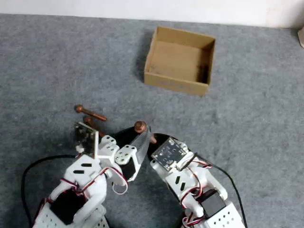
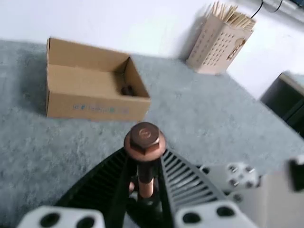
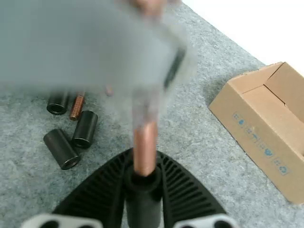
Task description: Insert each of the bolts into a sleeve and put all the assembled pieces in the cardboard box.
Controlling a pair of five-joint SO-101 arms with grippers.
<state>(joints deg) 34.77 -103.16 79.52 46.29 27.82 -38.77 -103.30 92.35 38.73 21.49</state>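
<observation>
Low at centre of the high view, your left gripper (image 1: 141, 135) pinched a bolt (image 1: 140, 127) with its shank in the mouth of the sleeve (image 3: 142, 190) clamped by your right gripper (image 3: 142, 164); seating it looked next, calling for a straight push before carrying it to the box (image 1: 179, 61) at upper centre.

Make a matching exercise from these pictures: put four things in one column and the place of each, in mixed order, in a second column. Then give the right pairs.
Things
1. copper bolt standing head up
2. upright black sleeve
3. cardboard box
4. three loose sleeves

Places
A. lying on the grey carpet
B. between the jaws of the right arm
C. standing open at the far side of the carpet, away from both arms
D. between the jaws of the left arm

Pairs: 1-D, 2-B, 3-C, 4-A
</observation>
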